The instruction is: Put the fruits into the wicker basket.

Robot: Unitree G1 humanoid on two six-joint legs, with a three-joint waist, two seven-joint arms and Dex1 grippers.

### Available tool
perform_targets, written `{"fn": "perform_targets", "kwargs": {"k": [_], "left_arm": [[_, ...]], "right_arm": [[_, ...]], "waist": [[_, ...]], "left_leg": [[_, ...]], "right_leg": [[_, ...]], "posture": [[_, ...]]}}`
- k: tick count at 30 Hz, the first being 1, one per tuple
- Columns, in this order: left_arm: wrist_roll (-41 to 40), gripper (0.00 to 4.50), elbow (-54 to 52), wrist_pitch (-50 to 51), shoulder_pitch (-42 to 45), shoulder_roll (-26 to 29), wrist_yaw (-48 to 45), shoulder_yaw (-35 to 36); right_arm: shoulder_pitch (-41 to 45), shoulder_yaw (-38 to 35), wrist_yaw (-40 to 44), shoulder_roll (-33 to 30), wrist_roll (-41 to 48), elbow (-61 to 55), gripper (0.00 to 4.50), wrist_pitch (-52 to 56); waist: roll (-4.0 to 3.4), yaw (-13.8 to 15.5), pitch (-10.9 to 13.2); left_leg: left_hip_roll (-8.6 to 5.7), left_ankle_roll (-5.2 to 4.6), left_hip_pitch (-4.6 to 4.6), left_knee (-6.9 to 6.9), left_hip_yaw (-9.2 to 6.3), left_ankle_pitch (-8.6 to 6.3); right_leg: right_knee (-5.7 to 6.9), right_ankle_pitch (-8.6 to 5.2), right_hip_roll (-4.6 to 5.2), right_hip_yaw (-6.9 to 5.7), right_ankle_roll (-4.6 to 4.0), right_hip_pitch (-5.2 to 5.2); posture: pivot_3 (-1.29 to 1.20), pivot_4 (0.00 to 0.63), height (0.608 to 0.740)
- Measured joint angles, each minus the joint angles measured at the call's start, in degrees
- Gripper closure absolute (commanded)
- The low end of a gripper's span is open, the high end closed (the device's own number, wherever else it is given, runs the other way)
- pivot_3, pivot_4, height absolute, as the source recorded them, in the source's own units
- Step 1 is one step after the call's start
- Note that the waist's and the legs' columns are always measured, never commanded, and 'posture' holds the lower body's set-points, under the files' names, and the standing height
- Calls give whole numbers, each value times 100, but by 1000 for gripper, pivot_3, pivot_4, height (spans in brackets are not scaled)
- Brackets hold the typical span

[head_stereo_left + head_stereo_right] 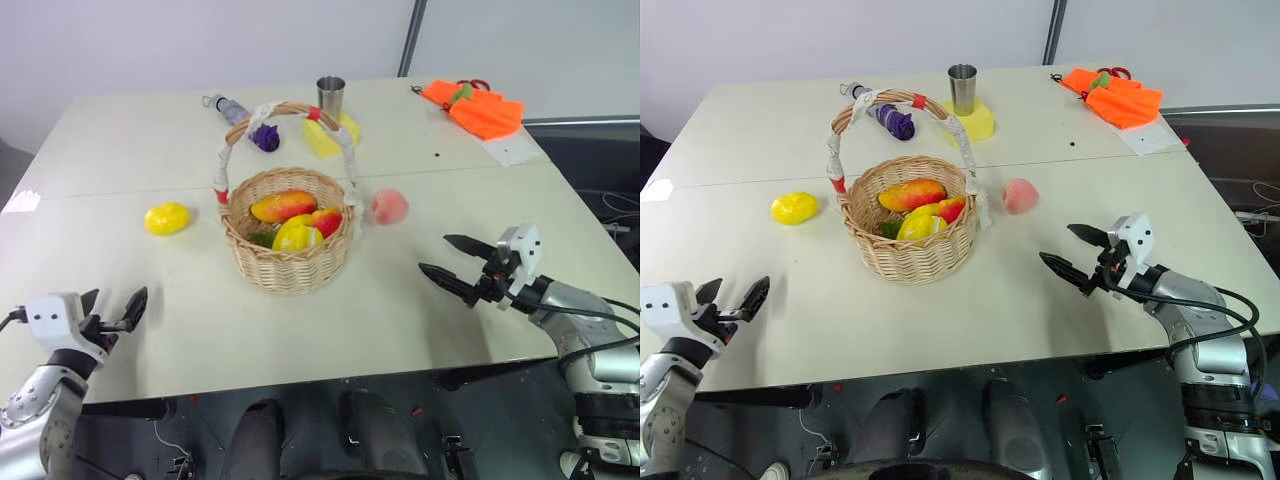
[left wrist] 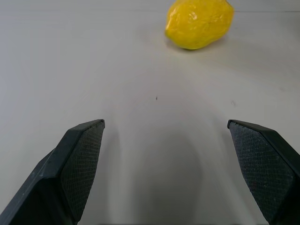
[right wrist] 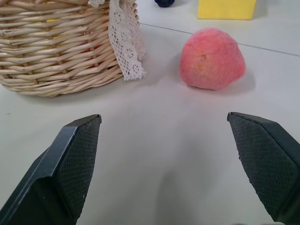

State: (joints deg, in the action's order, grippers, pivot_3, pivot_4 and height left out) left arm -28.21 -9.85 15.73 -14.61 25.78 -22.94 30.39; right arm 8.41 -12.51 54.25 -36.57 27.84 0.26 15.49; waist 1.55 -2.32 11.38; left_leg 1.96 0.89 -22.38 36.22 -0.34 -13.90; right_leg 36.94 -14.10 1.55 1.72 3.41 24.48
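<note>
Table (image 1: 420, 300): pale top carrying everything; both arms come in over its near edge.
Basket (image 1: 288, 262): mid-table, a little toward the far edge, handle arched over it. It already holds several fruits, orange-red, yellow and a bit of green. Neither loose fruit touches it.
Lemon (image 1: 167, 218): on the table on the left side of the basket, apart from it, toward the left edge.
Peach (image 1: 389, 207): on the table just beside the basket's right side, close to the handle's lace end.
Left gripper (image 1: 112, 310): near-left corner, fingers spread wide, nothing between them.
Right gripper (image 1: 447, 259): near the right edge, fingers spread wide, empty, aimed across toward the peach.
Stage (judgement): nothing grasped yet; both loose fruits are still to go in.
Your step: pick one arm first. The peach sits ahead of the right gripper but off toward its right-hand finger, so centre that one before driving in and keep the fingers clear of the lace and the wicker wall. Close around the widest part of the peach; it is round and may roll off a glancing touch.
Drop: lift over the rim and stay off the handle arch.
Left wrist view: lemon (image 2: 199, 22) lies ahead but off toward one finger; you should re-centre before closing.
Right wrist view: the gap between peach (image 3: 212, 59) and basket (image 3: 61, 56) reads clearly, with the lace hanging down to the table; the head views squeeze that gap.
Head views: show what the wrist views miss, the basket's contents and the handle's height.
</note>
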Motion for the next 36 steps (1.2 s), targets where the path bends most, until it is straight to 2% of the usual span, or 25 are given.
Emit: {"fn": "perform_targets", "kwargs": {"k": [9, 15, 20, 25, 28, 36], "left_arm": [[9, 0, -111, 89, 7, -7, 58, -15], [-11, 0, -111, 254, 317, 25, -3, -49], [-90, 0, -99, 601, 834, 433, -136, -146], [137, 0, 228, 1003, 1859, 1250, -365, -568], [476, 0, 787, 1106, 2494, 1781, -756, -1152], [1454, 0, 2453, 760, 4106, 2074, -1483, -2378]], "right_arm": [[62, 1, 13, 0, -4, 7, 18, -83], [57, -2, -58, 0, 0, -67, 18, -85], [-42, -73, -101, -19, 171, -550, 18, 65], [11, -102, -14, -321, 642, -1510, 18, 627], [282, 6, 26, -496, 1028, -2154, 18, 1072], [928, 776, -207, -375, 1517, -3295, 18, 1699]], "waist": [[0, 12, 0], [0, 16, 0], [0, 25, 0], [0, 40, 0], [0, 4, 1], [1, 24, 1]], "left_leg": [[-1, 0, 0, 1, 0, 0], [-1, 0, -1, 1, 0, 0], [-1, 0, 0, 1, -1, 0], [-1, 0, 0, 1, -2, 0], [-1, 0, 1, 0, -1, 0], [-1, 0, -6, -2, -6, 0]], "right_leg": [[0, 0, 1, 0, 0, 0], [1, 2, 0, 0, -1, 0], [5, 2, -1, -1, -1, 0], [6, 1, -3, -2, 2, 0], [6, 3, -4, -2, 1, 1], [5, 18, -3, -11, 3, 4]], "posture": [[0, 150, 740], [0, 150, 740], [0, 150, 740], [0, 150, 740], [0, 150, 740], [0, 150, 740]]}}
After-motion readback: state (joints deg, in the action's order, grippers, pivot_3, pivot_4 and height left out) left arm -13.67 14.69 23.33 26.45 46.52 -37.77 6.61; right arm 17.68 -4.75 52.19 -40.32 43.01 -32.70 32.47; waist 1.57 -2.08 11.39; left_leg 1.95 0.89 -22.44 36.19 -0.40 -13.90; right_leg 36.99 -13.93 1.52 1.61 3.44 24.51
